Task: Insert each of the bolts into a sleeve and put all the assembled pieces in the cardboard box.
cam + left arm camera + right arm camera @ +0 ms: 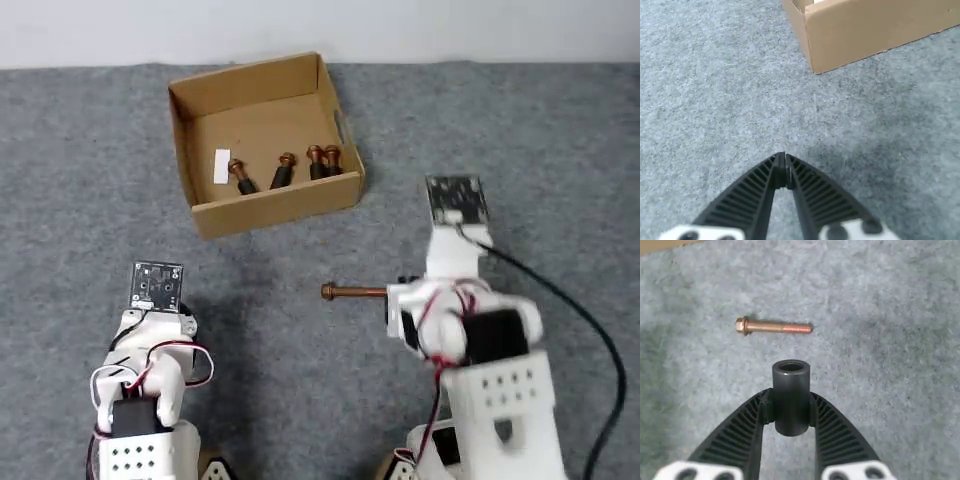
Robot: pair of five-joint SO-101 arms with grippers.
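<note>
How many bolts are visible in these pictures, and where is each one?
5. Four bolts sit in sleeves inside the cardboard box. One loose bolt lies on the carpet outside it. None seems hidden.

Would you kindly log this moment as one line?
right gripper: shut on black cylindrical sleeve | copper hex-head bolt: loose on grey carpet | left gripper: shut, empty | cardboard box: four bolt-sleeve assemblies

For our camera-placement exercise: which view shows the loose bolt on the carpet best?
The right wrist view: the loose bolt lies whole, flanged head to threads, beyond the sleeve in the right claw. The high view gives its head and shank, the tip meeting the arm. The left wrist view faces carpet and cardboard box.
</note>
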